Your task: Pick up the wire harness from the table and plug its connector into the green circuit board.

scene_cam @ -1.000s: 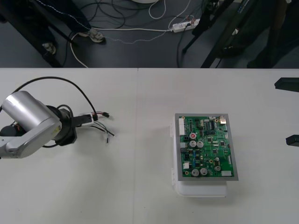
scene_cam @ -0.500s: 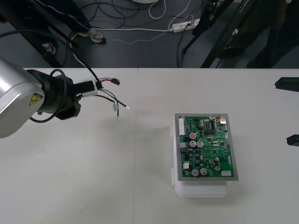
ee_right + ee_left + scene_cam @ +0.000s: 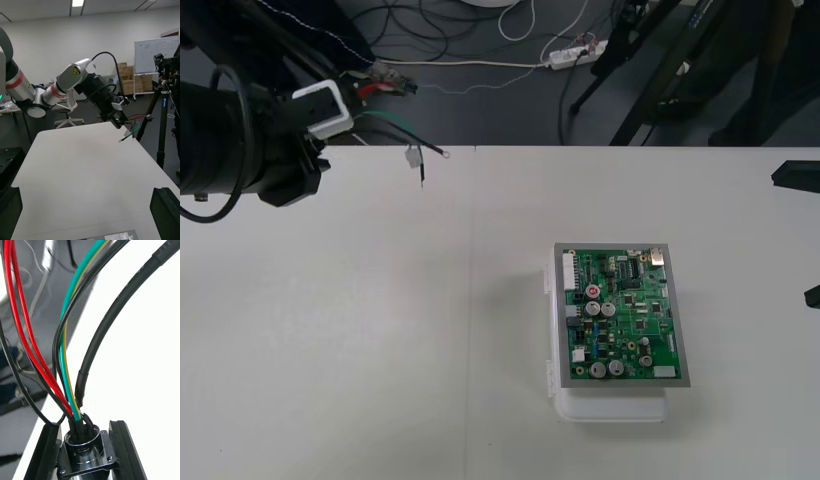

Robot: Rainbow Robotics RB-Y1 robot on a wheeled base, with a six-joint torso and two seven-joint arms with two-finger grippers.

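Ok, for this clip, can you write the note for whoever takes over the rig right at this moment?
Left gripper: shut on the harness, clamped on its round metal socket. It is raised over the far left corner of the table, with the wires hanging free.
Right gripper: open, parked at the table's right edge.
Green circuit board: on its white base, right of the table's middle, far from the harness.
Done: harness picked up.
Left: carry it across to the board and seat the plug.
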